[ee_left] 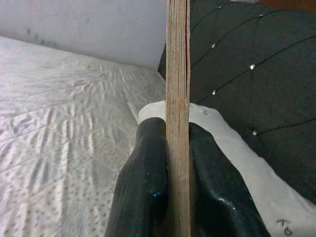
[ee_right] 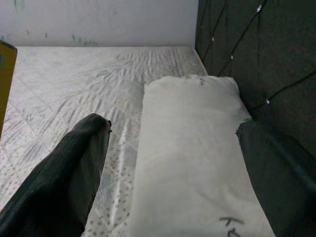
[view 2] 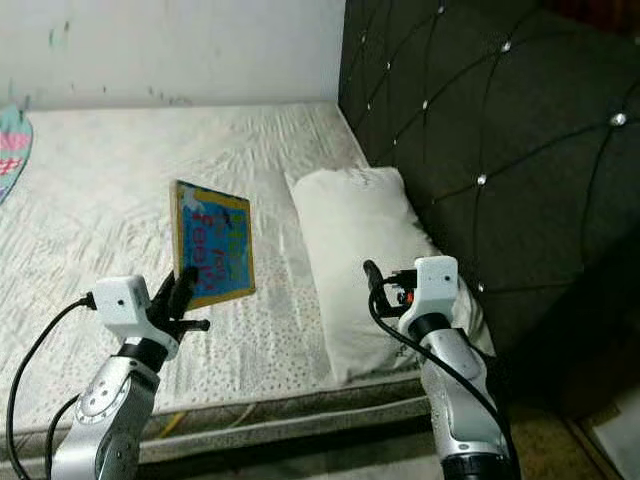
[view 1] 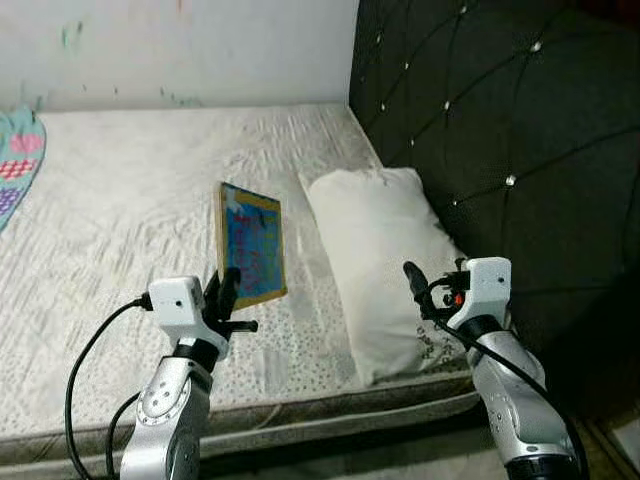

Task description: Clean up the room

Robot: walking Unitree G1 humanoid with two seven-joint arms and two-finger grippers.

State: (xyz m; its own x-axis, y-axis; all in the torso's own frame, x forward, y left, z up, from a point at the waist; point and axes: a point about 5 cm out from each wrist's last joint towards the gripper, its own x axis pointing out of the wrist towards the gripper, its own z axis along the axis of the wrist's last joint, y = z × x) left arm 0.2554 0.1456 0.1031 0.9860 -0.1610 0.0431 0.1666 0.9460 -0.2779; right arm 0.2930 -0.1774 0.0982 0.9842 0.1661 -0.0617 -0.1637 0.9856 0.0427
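A thin wooden board with a blue picture face (view 1: 252,244) is held upright above the mattress, and my left gripper (view 1: 226,290) is shut on its lower edge. In the left wrist view the board's edge (ee_left: 177,98) runs between both black fingers (ee_left: 143,187). A white pillow (view 1: 380,260) lies on the bed beside the black tufted headboard (view 1: 500,130). My right gripper (view 1: 425,285) is open, held high above the bed by the pillow's near right corner; its two fingers (ee_right: 64,173) stand wide apart, framing the pillow (ee_right: 192,148) in the right wrist view.
The bare patterned mattress (view 1: 120,200) stretches back to a white wall (view 1: 180,45). A teal patterned cloth (view 1: 15,160) lies at the bed's far left edge. The mattress front edge (view 1: 300,415) is just under my arms, with floor at lower right.
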